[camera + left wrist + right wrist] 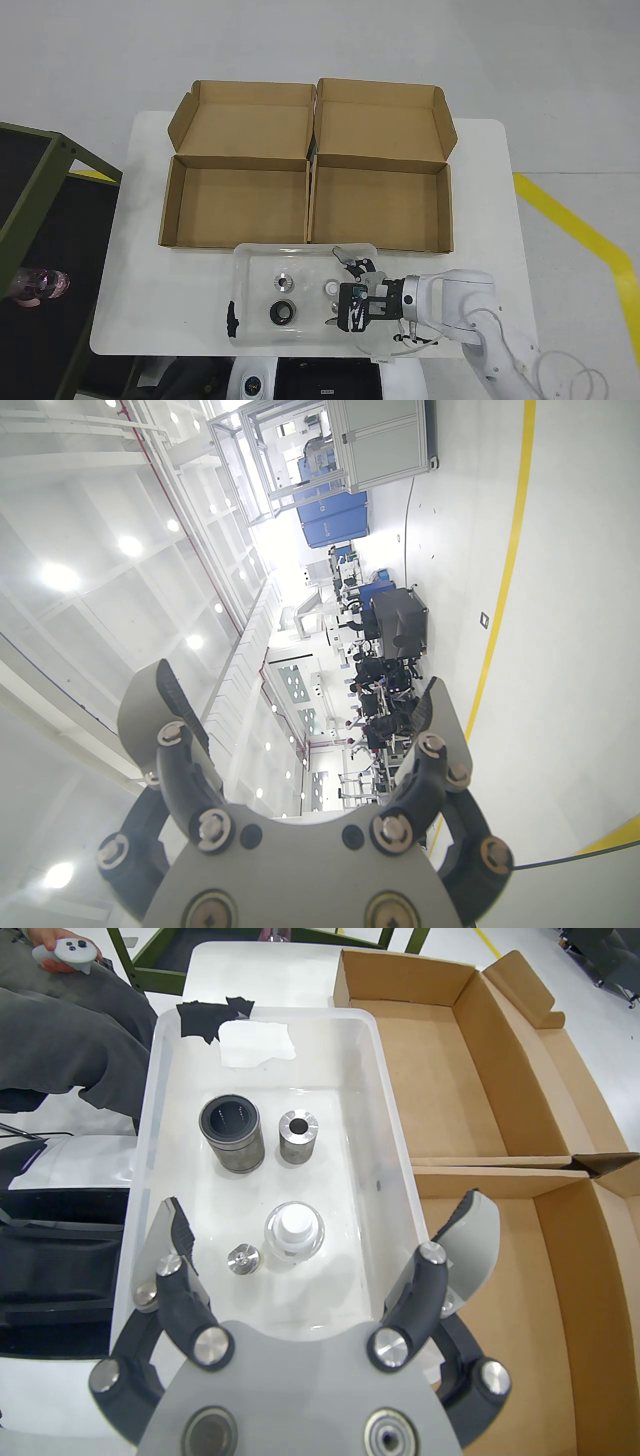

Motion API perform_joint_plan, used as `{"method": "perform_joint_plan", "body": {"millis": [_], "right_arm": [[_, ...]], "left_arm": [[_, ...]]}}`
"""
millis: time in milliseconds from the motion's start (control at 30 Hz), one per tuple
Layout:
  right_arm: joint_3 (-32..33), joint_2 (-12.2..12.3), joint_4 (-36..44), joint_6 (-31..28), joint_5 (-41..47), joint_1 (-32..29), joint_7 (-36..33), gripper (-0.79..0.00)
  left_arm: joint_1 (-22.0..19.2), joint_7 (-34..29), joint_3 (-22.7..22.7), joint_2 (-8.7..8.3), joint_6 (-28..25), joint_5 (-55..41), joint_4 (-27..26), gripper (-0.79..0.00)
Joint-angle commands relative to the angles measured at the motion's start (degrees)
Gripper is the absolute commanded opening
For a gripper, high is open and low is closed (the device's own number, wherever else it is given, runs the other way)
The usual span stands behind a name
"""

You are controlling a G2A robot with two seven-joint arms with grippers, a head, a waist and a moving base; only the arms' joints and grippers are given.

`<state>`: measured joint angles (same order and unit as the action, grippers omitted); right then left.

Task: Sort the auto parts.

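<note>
A clear plastic bin (250, 262) (390, 1138) stands at the table's near edge and holds the parts. In it stand a large dark bearing sleeve (231, 1132) (283, 313), a smaller steel cylinder (298, 1136) (285, 281), a clear round part with a white core (294, 1230) (331, 287) and a small metal knob (243, 1259). My right gripper (322, 1210) (345, 295) hangs open over the bin's right end, just above the clear part and the knob, holding nothing. My left gripper (297, 681) is open and empty, pointing slightly upward out across the hall.
Two open cardboard boxes (240, 205) (380, 205) lie side by side right behind the bin, lids folded back; in the right wrist view they are the boxes (440, 1078) (500, 1288). A green cart (40, 200) stands off the table's left side. Black tape (210, 1015) marks the bin's far end.
</note>
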<state>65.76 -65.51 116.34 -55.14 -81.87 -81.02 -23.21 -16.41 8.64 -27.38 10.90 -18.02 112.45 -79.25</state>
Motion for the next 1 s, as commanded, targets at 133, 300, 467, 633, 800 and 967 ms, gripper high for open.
{"method": "perform_joint_plan", "body": {"millis": [133, 300, 467, 633, 800, 967], "right_arm": [[-1.87, 0.10, -1.27, 0.55, -0.38, 0.77, -0.20, 0.000], [-2.95, 0.19, -2.25, 1.53, -0.49, 1.22, -0.35, -0.022], [-3.81, 0.33, -3.48, 1.87, -0.76, 1.82, -0.99, -0.086], [-4.40, 0.46, -4.06, 3.25, -1.61, 2.19, -1.93, -0.065], [-4.61, 0.64, -4.79, 4.08, -2.26, 2.52, -2.28, -0.222], [-4.76, 0.84, -5.33, 4.38, -2.44, 2.76, -2.18, -0.425]], "left_arm": [[0.00, 0.00, 0.00, 0.00, 0.00, 0.00, 0.00, 0.000], [0.00, 0.00, 0.00, 0.00, 0.00, 0.00, 0.00, 0.000], [0.00, 0.00, 0.00, 0.00, 0.00, 0.00, 0.00, 0.000], [0.00, 0.00, 0.00, 0.00, 0.00, 0.00, 0.00, 0.000], [0.00, 0.00, 0.00, 0.00, 0.00, 0.00, 0.00, 0.000], [0.00, 0.00, 0.00, 0.00, 0.00, 0.00, 0.00, 0.000]]}}
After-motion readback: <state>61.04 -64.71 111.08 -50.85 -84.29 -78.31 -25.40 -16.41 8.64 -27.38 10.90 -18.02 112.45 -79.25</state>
